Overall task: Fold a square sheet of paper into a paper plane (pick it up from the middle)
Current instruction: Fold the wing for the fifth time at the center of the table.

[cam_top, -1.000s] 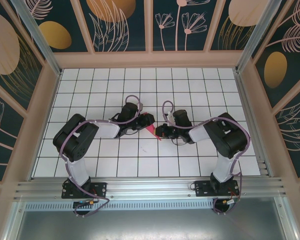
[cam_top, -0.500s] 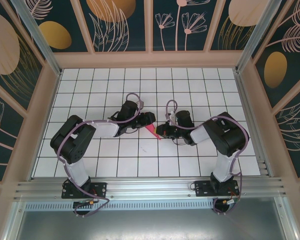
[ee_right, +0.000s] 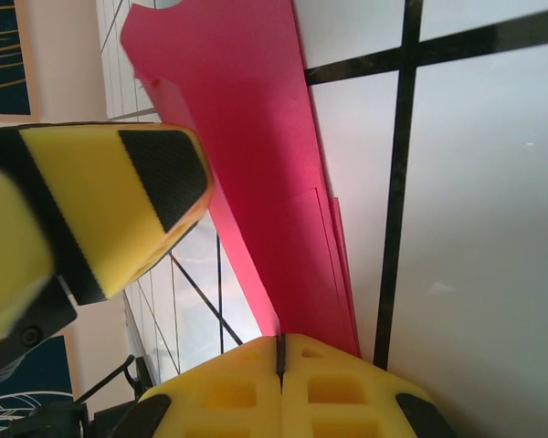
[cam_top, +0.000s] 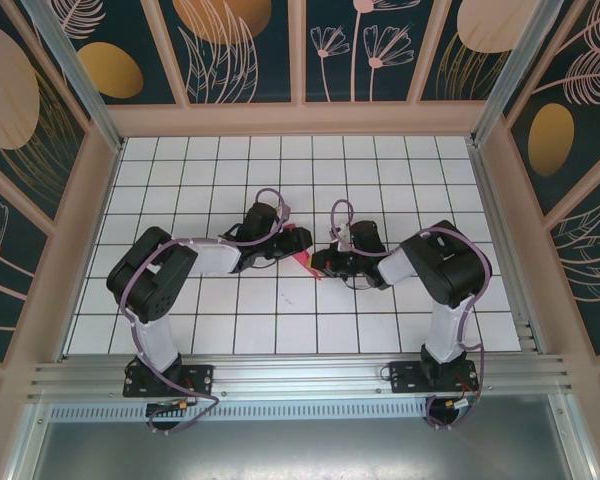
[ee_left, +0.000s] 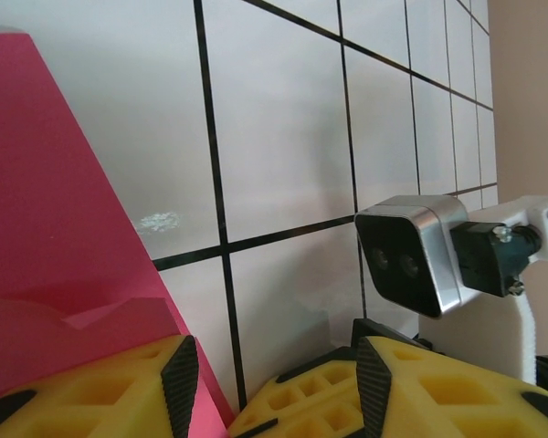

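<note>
Magenta paper [cam_top: 304, 260], thin and creased into a narrow pointed wedge, is mid-bench [cam_top: 280, 310] at 9 o'clock of your right gripper [ee_right: 279, 351], whose yellow jaws clench it; left gripper [ee_left: 256, 383] jaws: half open.

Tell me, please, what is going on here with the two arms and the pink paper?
Both arms are working on the folded pink sheet of paper in the middle of the tiled table. The right gripper is shut on one end of it. The left gripper sits at the paper's other edge, fingers half open. It is not pinching the paper.
</note>
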Controlling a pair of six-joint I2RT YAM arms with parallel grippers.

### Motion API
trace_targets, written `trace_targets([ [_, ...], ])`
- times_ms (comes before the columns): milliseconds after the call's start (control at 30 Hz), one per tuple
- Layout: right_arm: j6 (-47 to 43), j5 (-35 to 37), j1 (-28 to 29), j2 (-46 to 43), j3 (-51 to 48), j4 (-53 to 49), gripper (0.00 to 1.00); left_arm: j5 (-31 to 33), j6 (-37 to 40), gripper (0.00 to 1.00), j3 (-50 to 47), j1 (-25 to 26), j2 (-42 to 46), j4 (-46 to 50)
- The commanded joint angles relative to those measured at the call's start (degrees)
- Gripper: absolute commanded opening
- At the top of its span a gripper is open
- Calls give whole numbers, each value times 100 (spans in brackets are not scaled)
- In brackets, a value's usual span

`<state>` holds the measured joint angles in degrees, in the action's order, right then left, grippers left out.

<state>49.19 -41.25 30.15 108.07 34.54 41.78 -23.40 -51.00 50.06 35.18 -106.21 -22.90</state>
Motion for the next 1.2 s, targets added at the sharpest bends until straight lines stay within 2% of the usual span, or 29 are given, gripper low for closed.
trace_targets([
  [0,189,-76,-27,201,98,46,0,-3,164,52,161,-9,-130,-108],
  [167,36,-5,-9,27,90,-84,0,185,203,51,215,-2,-236,-83],
  [367,-784,405,68,-526,223,-1047,19,231,165,50,231,-8,-294,-123],
  [600,-1438,936,87,-929,369,-1850,33,241,154,50,244,-4,-302,-119],
  [700,-1658,1188,85,-1046,419,-2118,36,231,161,50,229,-7,-307,-129],
  [1167,-3062,1699,180,-1485,120,-1861,46,239,174,49,222,-5,-294,-23],
])
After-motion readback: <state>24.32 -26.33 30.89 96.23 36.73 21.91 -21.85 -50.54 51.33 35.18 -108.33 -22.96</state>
